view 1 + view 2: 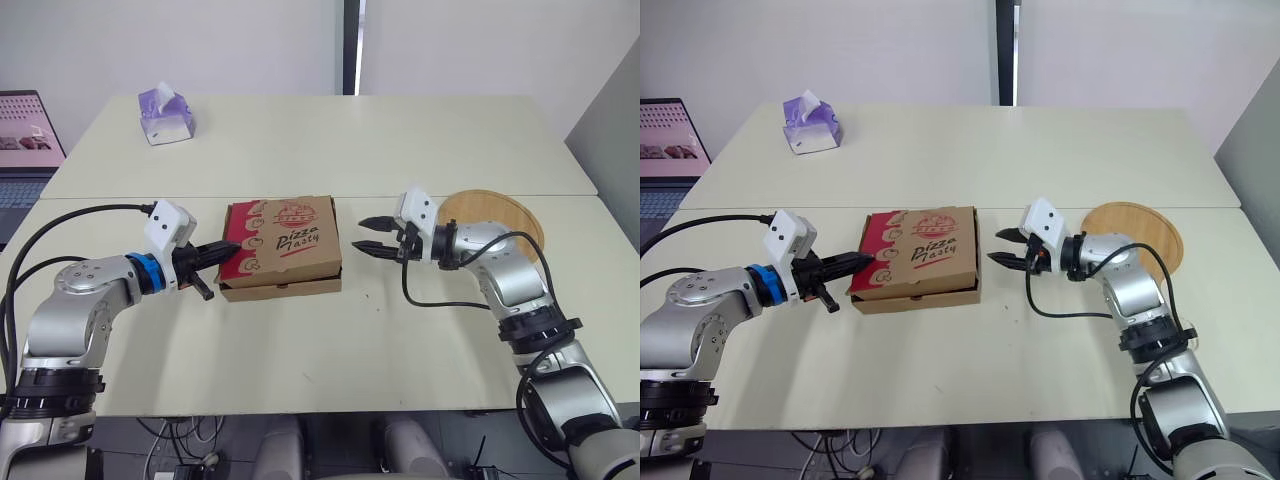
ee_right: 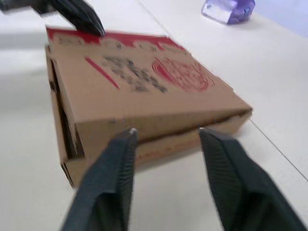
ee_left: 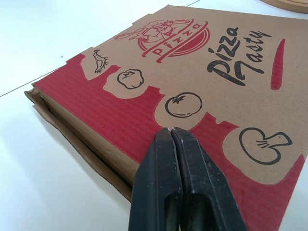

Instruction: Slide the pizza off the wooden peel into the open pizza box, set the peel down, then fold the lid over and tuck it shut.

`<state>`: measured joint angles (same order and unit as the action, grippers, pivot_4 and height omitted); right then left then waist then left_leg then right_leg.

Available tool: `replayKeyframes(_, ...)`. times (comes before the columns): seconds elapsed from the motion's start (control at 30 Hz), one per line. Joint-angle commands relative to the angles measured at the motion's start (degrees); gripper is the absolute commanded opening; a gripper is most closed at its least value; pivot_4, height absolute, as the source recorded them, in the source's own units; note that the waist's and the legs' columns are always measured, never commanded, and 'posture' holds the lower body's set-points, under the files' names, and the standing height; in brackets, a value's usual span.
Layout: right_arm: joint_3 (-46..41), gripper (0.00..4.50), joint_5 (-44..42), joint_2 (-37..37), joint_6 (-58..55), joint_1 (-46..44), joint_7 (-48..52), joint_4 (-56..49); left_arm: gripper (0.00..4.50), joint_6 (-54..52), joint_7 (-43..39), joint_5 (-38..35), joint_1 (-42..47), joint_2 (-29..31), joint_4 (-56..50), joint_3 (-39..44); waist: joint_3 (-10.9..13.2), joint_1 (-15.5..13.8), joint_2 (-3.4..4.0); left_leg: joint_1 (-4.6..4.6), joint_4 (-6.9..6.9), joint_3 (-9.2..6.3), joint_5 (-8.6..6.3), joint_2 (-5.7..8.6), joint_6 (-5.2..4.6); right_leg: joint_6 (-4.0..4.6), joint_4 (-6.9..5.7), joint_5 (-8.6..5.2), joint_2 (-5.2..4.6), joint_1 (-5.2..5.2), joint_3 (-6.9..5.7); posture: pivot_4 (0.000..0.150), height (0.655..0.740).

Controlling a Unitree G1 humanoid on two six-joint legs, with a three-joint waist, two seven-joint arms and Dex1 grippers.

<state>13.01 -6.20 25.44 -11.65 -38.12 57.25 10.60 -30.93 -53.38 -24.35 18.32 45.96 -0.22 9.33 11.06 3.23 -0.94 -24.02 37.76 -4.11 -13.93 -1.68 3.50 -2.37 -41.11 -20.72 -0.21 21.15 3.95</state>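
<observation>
Black fingers of the left gripper [image 1: 232,247] are pressed together, empty, tips on the red strip at the 9 o'clock edge of the pizza box [image 1: 290,240]; brown cardboard, lid down, printed "Pizza Tasty", mid-table; right gripper [image 1: 360,234] at its 3 o'clock, partly open, empty, just clear of it; wooden peel [image 1: 503,213] lies flat beyond.

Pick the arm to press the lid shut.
Left, probably. The left end effector, shut, sits at the red edge of the lid, ready to push down. The right end effector is open and apart from the box.
</observation>
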Motion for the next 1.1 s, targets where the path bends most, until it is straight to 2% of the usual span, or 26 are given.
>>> replayKeyframes(0.03, 1.8, 0.60, 1.2, -0.4, 2.2, 0.8, 0.6, -1.6, 0.00, -0.2, -0.3, 0.3, 0.2, 0.9, -1.0, 0.0, 0.0, 0.0, 0.00, 0.00, 0.00, 0.00, 0.00, 0.00, 0.00, 0.00, 0.00, 0.00, 0.00, 0.00, 0.00, 0.150, 0.7400)
replayKeyframes(0.07, 2.4, 0.21, 1.1, -0.8, 2.0, 1.2, 0.9, -2.2, 0.00, -0.2, -0.3, 0.3, 0.3, 0.9, -0.9, 0.0, 0.0, 0.0, 0.00, 0.00, 0.00, -0.01, 0.00, 0.00, 0.00, 0.00, 0.00, 0.00, 0.01, 0.00, -0.01, 0.150, 0.7400)
replayKeyframes(0.1, 2.9, 0.03, 1.1, -1.2, 1.8, 1.5, 1.1, -2.5, 0.00, -0.1, -0.3, 0.4, 0.3, 0.9, -0.9, -0.1, 0.0, 0.0, 0.00, 0.00, 0.00, -0.01, 0.00, -0.01, 0.00, 0.00, -0.01, 0.00, 0.02, 0.00, -0.01, 0.150, 0.7400)
replayKeyframes(0.53, 4.4, 0.03, -0.2, -5.9, -1.5, 1.7, -0.3, -4.3, 0.00, -0.1, -0.3, 0.5, 0.1, 0.7, -0.9, -0.1, 0.0, 0.0, 0.00, 0.00, 0.00, -0.03, 0.00, -0.01, 0.00, 0.00, -0.01, 0.00, 0.02, 0.00, -0.02, 0.150, 0.7400)
replayKeyframes(0.8, 2.4, 0.03, 3.5, -2.0, 3.7, -0.1, -2.5, 1.3, 0.00, -0.1, -0.2, 0.4, -0.1, 0.7, -1.1, 0.1, 0.0, 0.0, 0.00, 0.01, 0.01, -0.01, 0.00, 0.00, 0.00, 0.00, -0.01, 0.00, 0.02, 0.00, -0.01, 0.150, 0.7400)
replayKeyframes(0.93, -0.4, 0.03, -0.3, -3.4, 1.0, -2.0, -2.5, 1.3, 0.00, 0.0, -0.3, 0.6, 0.1, 0.7, -0.7, 0.0, 0.0, 0.0, 0.00, 0.00, 0.01, -0.01, 0.00, -0.01, 0.00, 0.00, -0.01, 0.00, 0.02, 0.00, -0.01, 0.150, 0.7400)
replayKeyframes(1.1, -1.5, 0.03, -5.3, -6.7, -3.9, -1.2, -1.9, -3.9, 0.00, 0.1, -0.3, 0.6, 0.3, 0.7, -0.5, 0.0, 0.0, 0.1, 0.00, 0.00, 0.00, -0.02, 0.00, -0.03, 0.00, 0.00, -0.01, 0.00, 0.03, 0.00, -0.02, 0.150, 0.7400)
